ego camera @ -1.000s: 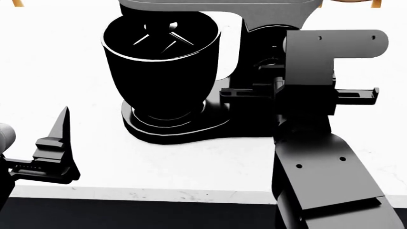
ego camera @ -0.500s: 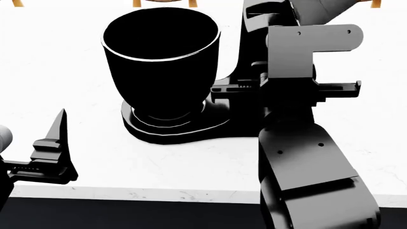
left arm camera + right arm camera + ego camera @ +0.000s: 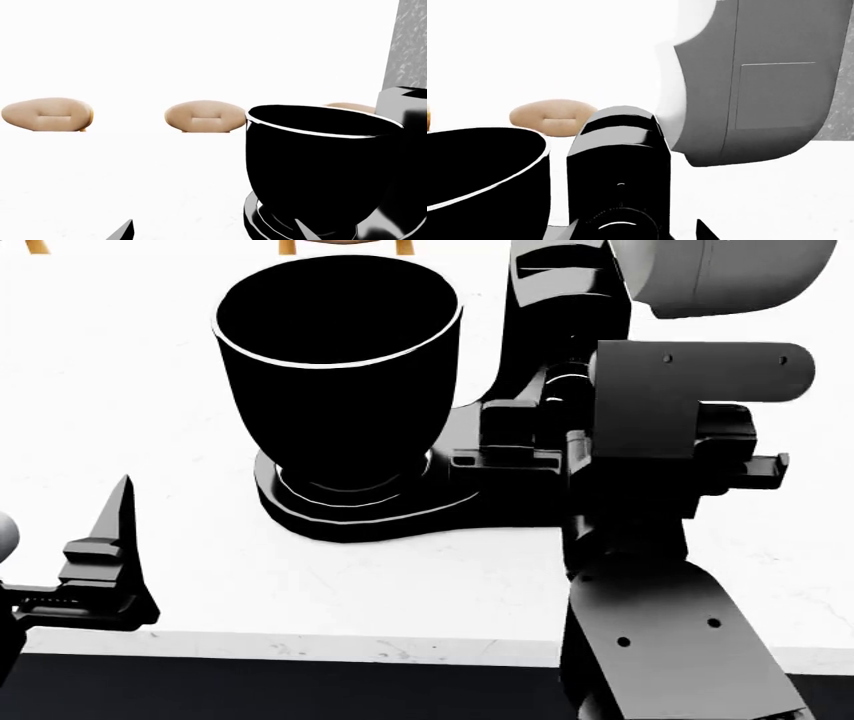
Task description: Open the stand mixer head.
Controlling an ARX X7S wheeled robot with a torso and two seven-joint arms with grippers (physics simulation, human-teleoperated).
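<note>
The left tool (image 3: 100, 570) sits low at the left near the front edge of the white surface (image 3: 120, 390), well apart from the mixer; one pointed finger stands up, and whether the tool is open or closed I cannot tell. In the left wrist view three tan cushions (image 3: 47, 114) lie in the white background beyond the surface.

The black bowl (image 3: 340, 360) stands upright on the mixer's base (image 3: 360, 510), its mouth uncovered and its inside plain black. Right of it rises the glossy black column (image 3: 561, 300), with a dial visible low on it in the right wrist view.

The head (image 3: 727, 275) is swung up and back: only its grey rounded end shows at the top right of the head view, clear of the bowl. In the right wrist view it stands nearly upright behind the column as a broad grey slab (image 3: 760, 85).

The right tool (image 3: 621, 455) hangs just in front of the column and base, its arm hiding the column's lower part. Its fingers stand spread with nothing between them.

Compared with half a second ago, the right tool sits lower and a little further right, more of the grey head shows at the top right, and the bowl and left tool are about where they were.
</note>
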